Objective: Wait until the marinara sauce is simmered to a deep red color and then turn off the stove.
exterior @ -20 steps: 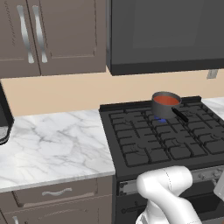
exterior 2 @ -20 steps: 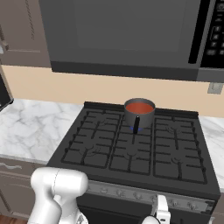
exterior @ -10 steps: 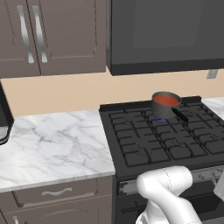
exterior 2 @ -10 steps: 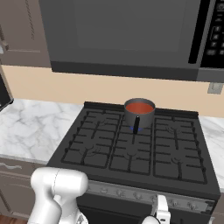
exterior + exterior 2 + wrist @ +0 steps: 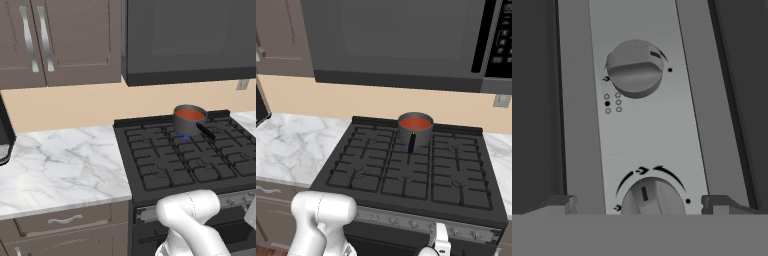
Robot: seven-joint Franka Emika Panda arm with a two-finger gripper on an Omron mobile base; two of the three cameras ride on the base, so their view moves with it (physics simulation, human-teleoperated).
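The marinara sauce [image 5: 190, 114] [image 5: 416, 121] is a smooth orange-red surface in a small dark grey saucepan [image 5: 185, 123] [image 5: 415, 133]. The pan stands on a back burner of the black stove [image 5: 165, 167] [image 5: 406, 172], and a blue flame [image 5: 407, 147] shows under it. In the hand view my gripper [image 5: 641, 204] is open and faces the stove's silvery knob strip [image 5: 652, 130] closely. One knob [image 5: 652, 197] sits between the fingertips [image 5: 559, 202] without touching them. A second knob [image 5: 634, 67] lies further up the strip.
A dark microwave [image 5: 190, 40] [image 5: 401, 40] hangs over the stove. A marble counter [image 5: 60, 165] [image 5: 296, 140] runs to the left, with brown cabinets [image 5: 55, 40] above and a drawer [image 5: 65, 220] below. A dark appliance [image 5: 4, 135] stands at the far left.
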